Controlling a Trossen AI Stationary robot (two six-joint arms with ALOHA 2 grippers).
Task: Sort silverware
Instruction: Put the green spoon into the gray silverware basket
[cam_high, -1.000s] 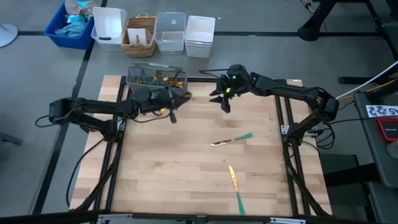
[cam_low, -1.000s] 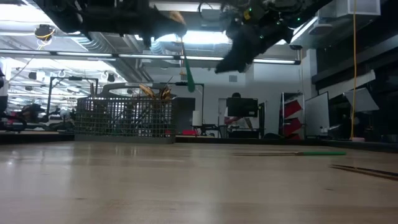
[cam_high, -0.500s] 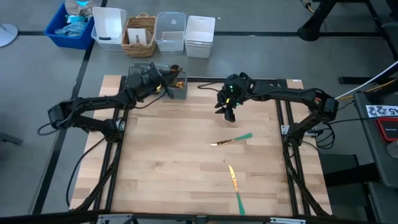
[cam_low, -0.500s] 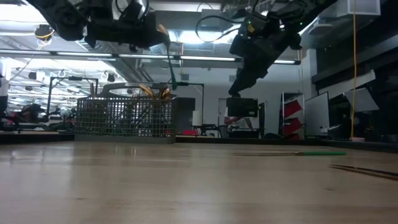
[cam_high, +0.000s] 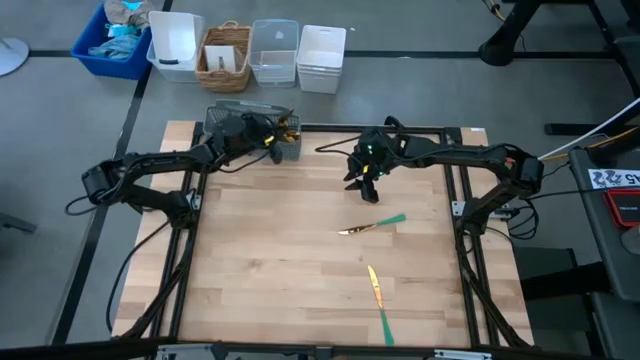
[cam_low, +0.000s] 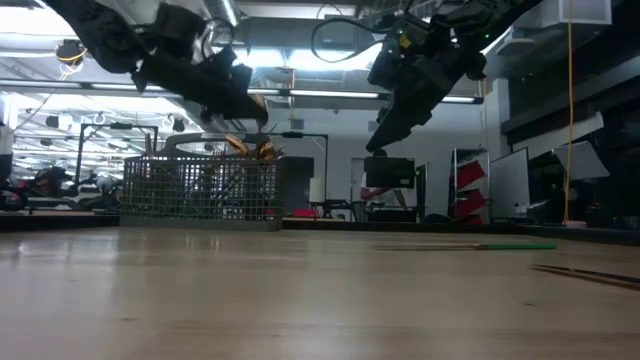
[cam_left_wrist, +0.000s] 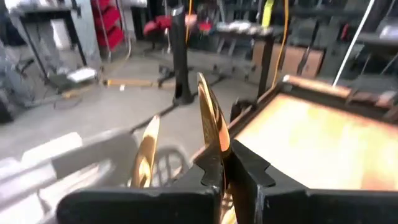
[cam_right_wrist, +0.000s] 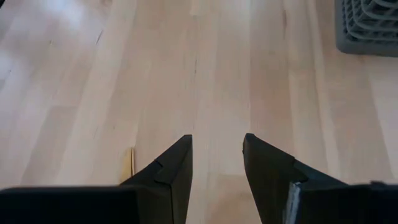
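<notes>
Left fingers pinch a gold knife above the wire caddy. Right fingers spread, empty, over worktop; another knife lies nearby.

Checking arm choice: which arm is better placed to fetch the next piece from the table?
Right. The right claw is open and empty above the table, near the knife. The left claw is at the basket, gripping a gold blade.

Evenly lit from overhead in the high view with only soft shadows on the wooden table, backlit by bright ceiling strip lights in the low view so both arms read as silhouettes, plus heavy blur across the left wrist view.
</notes>
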